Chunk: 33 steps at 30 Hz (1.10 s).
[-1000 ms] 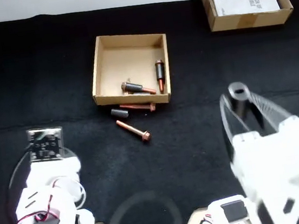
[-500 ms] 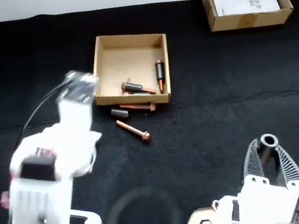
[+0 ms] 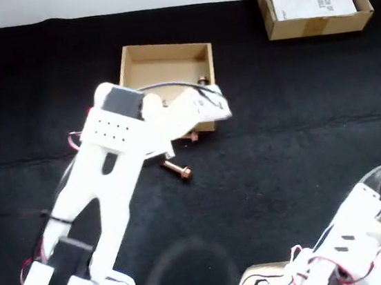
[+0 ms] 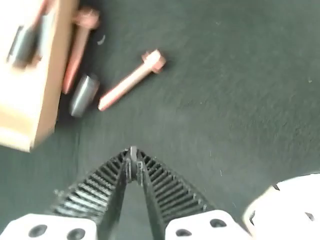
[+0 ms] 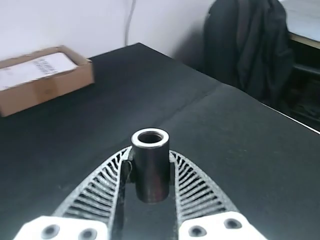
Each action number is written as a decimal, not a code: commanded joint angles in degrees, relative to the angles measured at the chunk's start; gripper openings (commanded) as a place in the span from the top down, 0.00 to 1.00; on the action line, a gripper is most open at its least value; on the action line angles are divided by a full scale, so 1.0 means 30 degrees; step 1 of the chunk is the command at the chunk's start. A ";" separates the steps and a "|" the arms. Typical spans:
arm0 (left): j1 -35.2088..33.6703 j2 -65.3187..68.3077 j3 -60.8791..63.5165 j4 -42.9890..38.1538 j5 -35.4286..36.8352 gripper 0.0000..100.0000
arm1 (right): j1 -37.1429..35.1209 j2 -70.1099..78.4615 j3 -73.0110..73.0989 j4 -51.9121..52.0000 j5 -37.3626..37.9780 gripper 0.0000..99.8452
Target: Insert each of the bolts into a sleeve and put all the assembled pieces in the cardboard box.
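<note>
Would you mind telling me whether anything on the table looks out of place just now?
Nothing looks damaged, but outside the open cardboard box, one copper-coloured bolt lies along its wall, a short grey metal sleeve beside it, and a second copper-coloured bolt lies loose on the black mat.

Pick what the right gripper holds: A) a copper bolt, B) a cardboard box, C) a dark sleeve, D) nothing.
C: in the right wrist view, the right gripper is closed on a dark sleeve, whose open end shows between the fingertips.
</note>
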 commanded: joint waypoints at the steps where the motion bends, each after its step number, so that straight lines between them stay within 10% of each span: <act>1: 0.0337 0.0777 -0.0484 0.0733 -0.5626 0.99 | 0.1070 -0.0103 0.1890 -0.3004 0.0234 0.99; 6: 0.1245 0.2007 -0.0044 0.0703 -1.0168 0.99 | 0.1363 -0.0103 0.4469 -0.5817 0.1348 0.99; 33: 0.0864 1.5663 -1.1414 -0.1055 -1.0227 0.83 | -0.0073 -0.0103 0.8161 -0.9890 0.3458 0.99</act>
